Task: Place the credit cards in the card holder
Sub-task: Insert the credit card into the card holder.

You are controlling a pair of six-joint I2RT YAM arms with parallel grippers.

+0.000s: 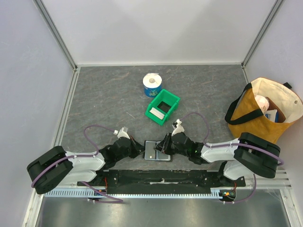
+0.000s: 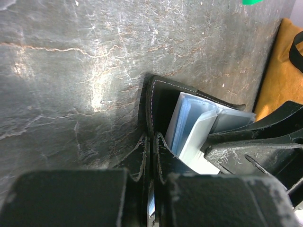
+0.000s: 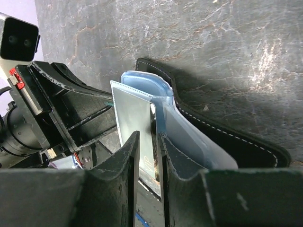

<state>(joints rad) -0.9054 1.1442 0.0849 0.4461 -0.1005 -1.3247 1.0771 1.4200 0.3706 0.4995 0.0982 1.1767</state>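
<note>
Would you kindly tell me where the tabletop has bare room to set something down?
Widest bare patch: between the left wall rail and the toilet roll and green bin. A smaller one lies between the bin and the tote bag. Crowded: the near centre, where the left pincer and right pincer meet at the card holder.

A grey, stone-patterned table (image 1: 104, 99) carries a paper roll (image 1: 152, 85) just beside a green bin (image 1: 173, 98), a tan bag (image 1: 246, 118) at right, an open wallet (image 1: 152, 151) near the front
</note>
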